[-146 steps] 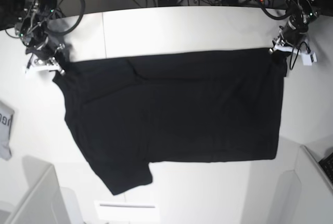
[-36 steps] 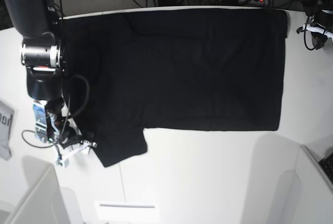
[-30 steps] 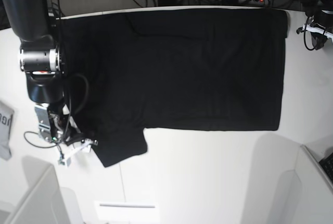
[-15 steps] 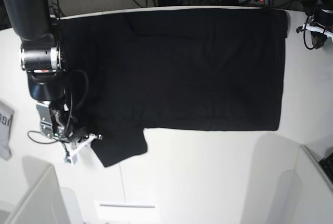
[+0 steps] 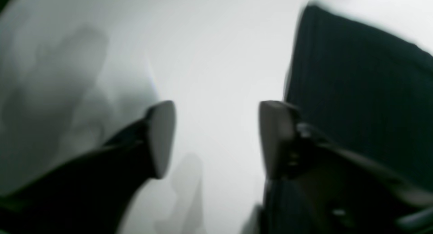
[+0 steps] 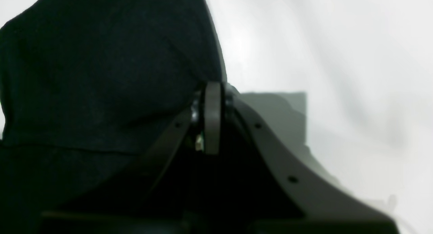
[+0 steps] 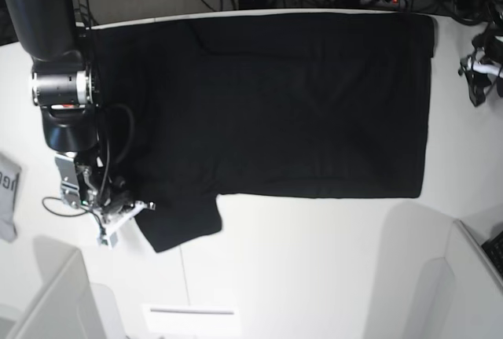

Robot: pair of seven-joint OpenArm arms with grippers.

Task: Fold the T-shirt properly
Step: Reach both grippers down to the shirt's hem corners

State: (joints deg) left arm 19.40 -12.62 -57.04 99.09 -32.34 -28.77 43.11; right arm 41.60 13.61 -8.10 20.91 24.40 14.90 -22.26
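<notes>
1. At the near left of the desk (image 7: 314, 260), the right claw (image 7: 134, 215) is pinched tight on the edge of the sleeve of the T-shirt (image 7: 275, 103). The right wrist view shows its pads (image 6: 212, 122) pressed together with black cloth bunched against them.
2. The step in hand looks like the fold of the whole near side, judging by that grip. The next move calls for bringing the left claw down to grip the near hem corner, while the right claw stays on the sleeve.
3. The T-shirt lies spread flat, plain side up, across the far half of the desk. Its long axis runs left to right, with the sleeves at the left end and the straight hem at the right end.
4. At the far right, the left claw (image 7: 481, 68) hangs just beside the hem corner. Its jaws stand wide apart and hold nothing; bare desk shows between them.
</notes>
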